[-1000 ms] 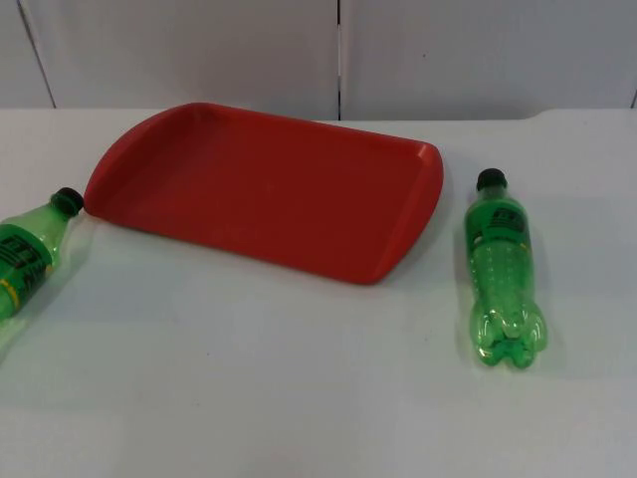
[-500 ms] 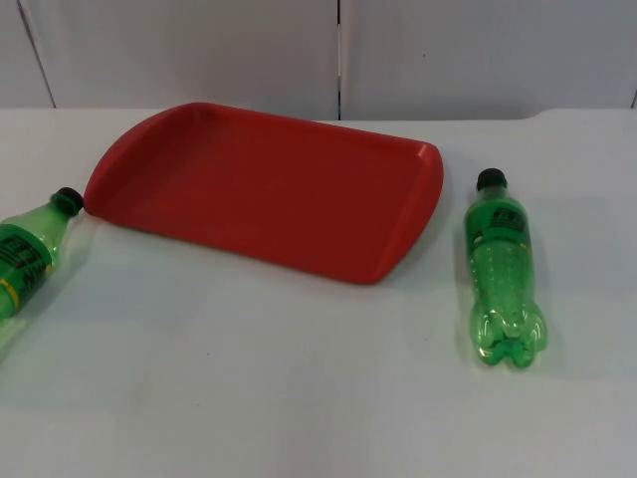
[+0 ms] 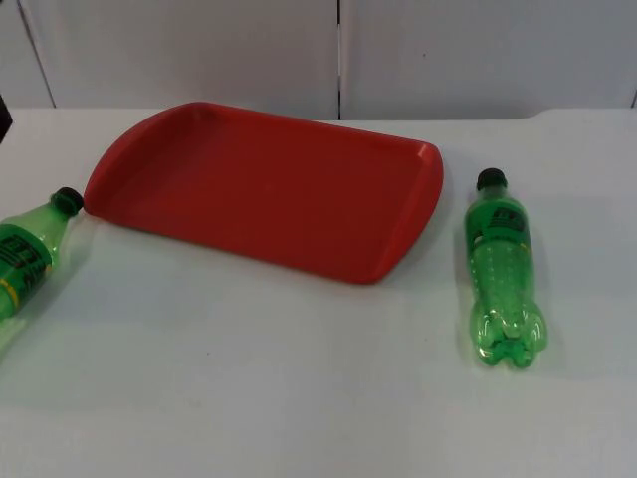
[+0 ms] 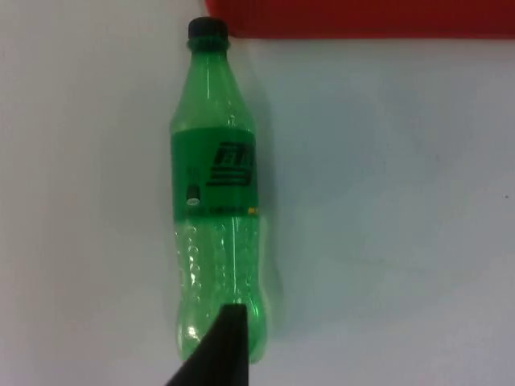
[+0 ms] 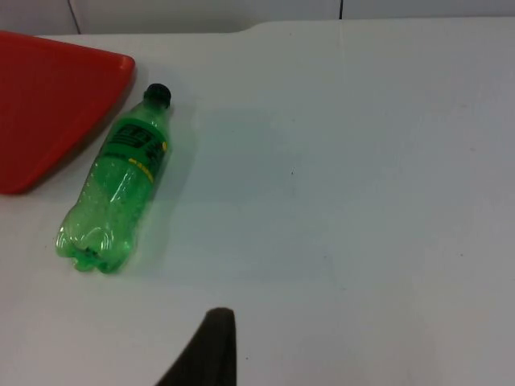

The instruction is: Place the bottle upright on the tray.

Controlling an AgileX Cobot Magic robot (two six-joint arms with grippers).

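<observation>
Barely any change: just a sliver of left arm (image 3: 3, 119) creeping in left of the tray (image 3: 398, 249). Left gripper (image 4: 216, 354) over the left bottle (image 4: 213, 201), right gripper (image 5: 205, 346) waiting by the right bottle (image 5: 121, 185). Can't tell jaws on either. Both bottles flat on the counter (image 3: 299, 378), no grab yet.

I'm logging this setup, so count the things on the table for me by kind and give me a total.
Green bottles: 2, both lying on their sides; the left bottle beside the tray's left end, the right bottle beyond its right end.
Red tray: 1, the tray with nothing on it.
Total: 3.
</observation>
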